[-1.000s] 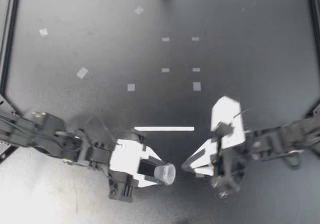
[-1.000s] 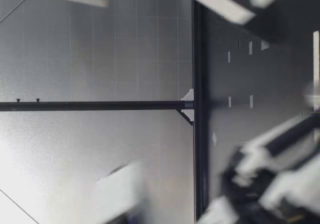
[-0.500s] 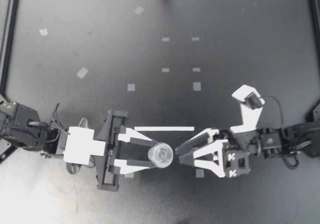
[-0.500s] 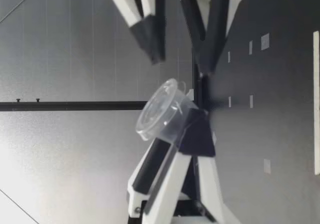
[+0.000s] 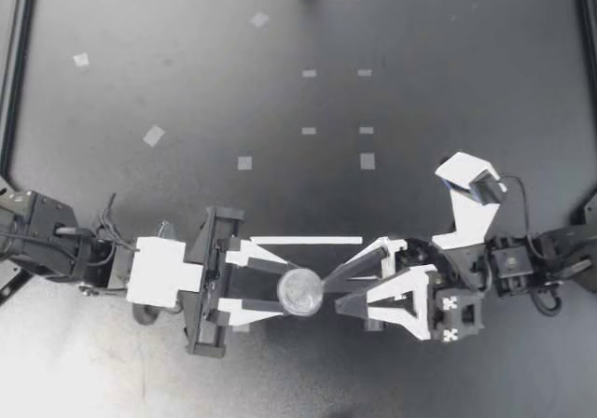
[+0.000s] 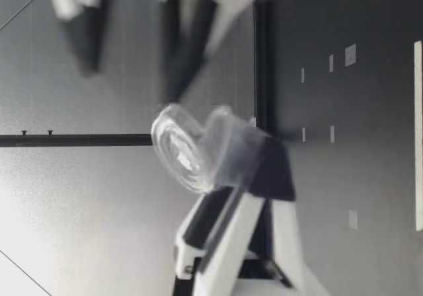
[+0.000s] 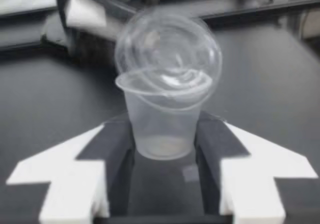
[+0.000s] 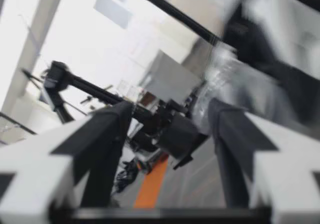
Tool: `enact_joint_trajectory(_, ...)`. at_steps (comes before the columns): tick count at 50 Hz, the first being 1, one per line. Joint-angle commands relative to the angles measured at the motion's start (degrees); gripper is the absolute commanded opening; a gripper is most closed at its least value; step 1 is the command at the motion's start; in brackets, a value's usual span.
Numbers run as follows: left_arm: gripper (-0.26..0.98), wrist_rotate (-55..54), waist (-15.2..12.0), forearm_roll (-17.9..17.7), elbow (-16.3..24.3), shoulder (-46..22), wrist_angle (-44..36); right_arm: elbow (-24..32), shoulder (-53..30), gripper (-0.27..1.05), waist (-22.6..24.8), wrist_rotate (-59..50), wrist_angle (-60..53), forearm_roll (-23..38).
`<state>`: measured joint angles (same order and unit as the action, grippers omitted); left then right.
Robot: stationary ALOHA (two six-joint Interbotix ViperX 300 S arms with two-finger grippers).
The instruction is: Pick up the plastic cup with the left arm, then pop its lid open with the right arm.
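Clear cup [image 5: 300, 292], lower centre of the top view, is clamped at its base by the left gripper [image 5: 283, 293], mouth facing up; the right gripper's fingers are spread, empty, just beside the rim.

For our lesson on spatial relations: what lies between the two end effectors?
A clear cup, gripped by the left end effector, with the open right end effector close beside it. The top view shows this.

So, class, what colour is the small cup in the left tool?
Colourless: the cup is clear, see-through plastic. The left wrist view shows it best.
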<state>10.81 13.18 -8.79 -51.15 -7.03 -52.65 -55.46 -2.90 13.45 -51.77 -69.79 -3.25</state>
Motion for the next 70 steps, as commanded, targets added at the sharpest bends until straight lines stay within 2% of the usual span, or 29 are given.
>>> enact_joint_trajectory(1,0.12,-0.6,-0.1,0.1,0.7,1.1,0.3,0.0,3.2,0.64,-0.5,3.1,-0.2,0.1)
enact_joint_trajectory(8,0.12,-1.7,-0.1,0.0,0.7,1.1,0.4,-1.3,6.5,0.64,-2.1,14.9,4.4,0.3)
enact_joint_trajectory(19,0.12,-1.8,-0.1,0.1,0.7,1.2,0.0,-0.5,11.0,0.64,-2.9,40.5,21.7,0.1)
enact_joint_trajectory(28,0.12,-1.8,-0.1,0.0,0.7,1.2,-0.1,-0.5,10.9,0.64,-2.9,50.2,24.4,0.0)
enact_joint_trajectory(70,0.12,-2.8,-0.2,0.0,0.7,1.1,1.3,-0.5,9.9,0.64,-2.9,51.0,24.4,-0.3)
